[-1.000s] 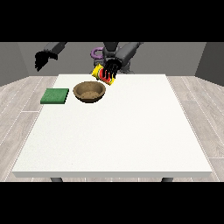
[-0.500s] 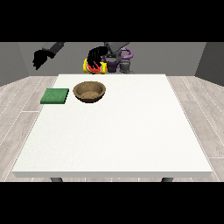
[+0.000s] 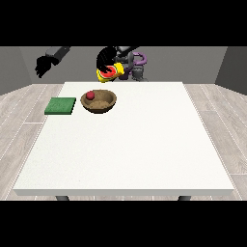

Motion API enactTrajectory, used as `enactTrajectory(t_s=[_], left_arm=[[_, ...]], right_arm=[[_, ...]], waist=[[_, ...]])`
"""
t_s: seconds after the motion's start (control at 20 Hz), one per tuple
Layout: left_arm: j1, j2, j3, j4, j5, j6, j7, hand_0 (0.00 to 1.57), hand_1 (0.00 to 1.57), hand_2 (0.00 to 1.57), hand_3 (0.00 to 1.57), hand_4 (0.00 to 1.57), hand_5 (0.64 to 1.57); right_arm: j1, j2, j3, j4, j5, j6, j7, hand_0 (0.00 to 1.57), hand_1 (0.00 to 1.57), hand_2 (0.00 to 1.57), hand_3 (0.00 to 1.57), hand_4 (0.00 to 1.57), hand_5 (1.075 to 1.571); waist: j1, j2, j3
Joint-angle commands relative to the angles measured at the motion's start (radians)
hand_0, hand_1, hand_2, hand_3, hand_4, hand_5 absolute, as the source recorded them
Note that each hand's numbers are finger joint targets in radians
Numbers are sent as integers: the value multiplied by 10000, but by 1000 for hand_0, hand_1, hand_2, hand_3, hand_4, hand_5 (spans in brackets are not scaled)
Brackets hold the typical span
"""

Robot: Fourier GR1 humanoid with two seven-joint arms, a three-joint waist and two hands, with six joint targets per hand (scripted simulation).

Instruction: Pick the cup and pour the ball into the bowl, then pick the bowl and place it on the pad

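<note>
**Inspector:** Which step is in hand?

**Onlooker:** The pour, and I judge it all but done. The hand point(image 3: 105, 60) at upper centre, the one the view shows to the right of the other, has its fingers curled round the cup point(image 3: 109, 72) and holds it tipped on its side above the far rim of the bowl point(image 3: 99, 102). The ball point(image 3: 90, 95) sits at the bowl's left inner edge, apparently just landed inside.

**Inspector:** And the other hand?

**Onlooker:** That hand point(image 3: 43, 64) hangs at upper left, off the table point(image 3: 125, 144), holding nothing. Its fingers look bent downward, but I cannot tell how they lie.

**Inspector:** The pad?

**Onlooker:** The pad point(image 3: 61, 105) lies flat, just left of the bowl, not touching it.

**Inspector:** What does the next move call for?

**Onlooker:** In my judgement, setting the cup aside, then taking the bowl by its rim, keeping it level so the ball stays in, and shifting it leftward onto the pad.
</note>
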Motion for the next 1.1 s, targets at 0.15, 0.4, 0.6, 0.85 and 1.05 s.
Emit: enactTrajectory(t_s=[0.15,0.4,0.6,0.85,1.05], left_arm=[[159,-13,220,-460,-765,-695,-347,1511,1511,1571,1571,1209,1470],[999,-12,3048,-2044,1957,1574,376,0,0,1571,1571,1244,1458],[1858,120,4866,-2574,3366,3170,859,151,151,1571,1571,884,1567],[2910,-12,5682,-4322,5788,5187,561,1417,1417,1571,1571,1091,1542],[3651,-13,6114,-5733,7844,6116,-226,1313,1313,1571,1564,940,1551]], right_arm=[[67,26,59,-120,-124,61,434,0,0,0,261,757,1543],[234,-122,-427,265,-410,-141,338,0,0,212,253,751,1556],[284,63,-417,-8,-388,-461,229,0,0,212,253,751,1556],[-630,849,4,-238,-236,-1148,936,0,0,186,141,749,1557],[-607,1498,18,26,-329,-1599,1220,0,0,0,0,715,1568]], waist=[[292,-159,-19],[1386,-60,-56],[1527,215,-77],[1064,733,-106],[1275,1138,-74]])
